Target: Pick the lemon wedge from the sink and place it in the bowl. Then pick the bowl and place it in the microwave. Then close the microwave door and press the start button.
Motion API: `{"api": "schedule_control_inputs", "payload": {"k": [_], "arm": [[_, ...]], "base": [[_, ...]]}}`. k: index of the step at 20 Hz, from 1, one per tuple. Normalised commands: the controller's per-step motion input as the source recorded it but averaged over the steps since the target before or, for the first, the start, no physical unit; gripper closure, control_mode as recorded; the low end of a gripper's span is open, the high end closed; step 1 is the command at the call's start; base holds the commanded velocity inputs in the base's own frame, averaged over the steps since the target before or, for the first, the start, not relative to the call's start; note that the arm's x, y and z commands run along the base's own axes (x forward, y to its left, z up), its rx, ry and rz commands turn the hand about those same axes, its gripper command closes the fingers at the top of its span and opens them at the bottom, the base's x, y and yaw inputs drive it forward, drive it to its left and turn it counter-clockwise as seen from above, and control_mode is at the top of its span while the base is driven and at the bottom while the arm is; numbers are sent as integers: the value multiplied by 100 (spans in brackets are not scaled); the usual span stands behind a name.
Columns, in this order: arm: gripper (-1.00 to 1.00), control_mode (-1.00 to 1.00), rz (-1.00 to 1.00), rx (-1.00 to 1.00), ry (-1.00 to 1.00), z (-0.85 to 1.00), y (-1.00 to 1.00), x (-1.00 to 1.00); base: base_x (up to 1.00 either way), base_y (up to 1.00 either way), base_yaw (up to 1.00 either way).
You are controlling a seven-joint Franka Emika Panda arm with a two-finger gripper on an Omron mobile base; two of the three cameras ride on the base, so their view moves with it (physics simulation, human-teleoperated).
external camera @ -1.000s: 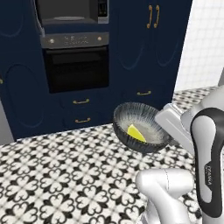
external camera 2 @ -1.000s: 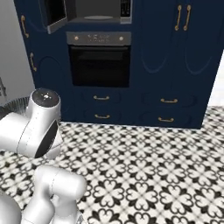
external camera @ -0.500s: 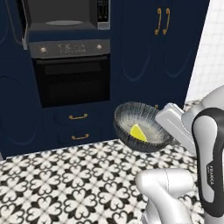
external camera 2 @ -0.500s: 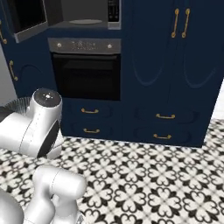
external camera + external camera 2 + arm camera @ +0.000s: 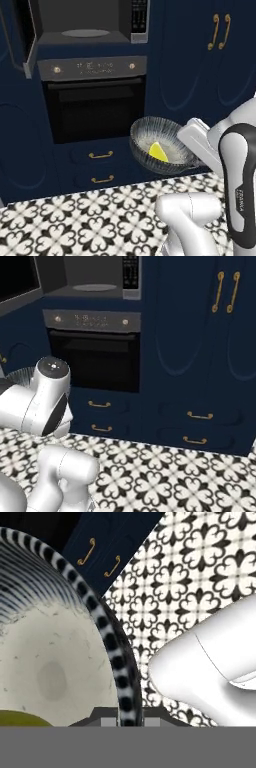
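The hand [image 5: 122,722] grips the bowl's [image 5: 150,137] rim, the lemon wedge [image 5: 158,152] lying inside.

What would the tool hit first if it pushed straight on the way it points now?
Likely the patterned floor, or the drawer fronts beyond the bowl that the tool grips by its rim; depth is unclear.

White arm bends at the elbow and reaches forward at mid-height over the floor, wrist turned to the left. Gripper [image 5: 122,721] is clamped on the bowl [image 5: 159,145] rim, one finger inside and one outside, holding it aloft.
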Motion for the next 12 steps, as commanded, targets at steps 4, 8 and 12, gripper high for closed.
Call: {"api": "schedule_control_inputs", "payload": {"k": [4,8,12], "arm": [[100,100,0,0,0,0,0,0],[100,100,0,0,0,0,0,0],[100,100,0,0,0,0,0,0]], "base": [[79,66,16],[80,56,11],[90,22,2]]}}
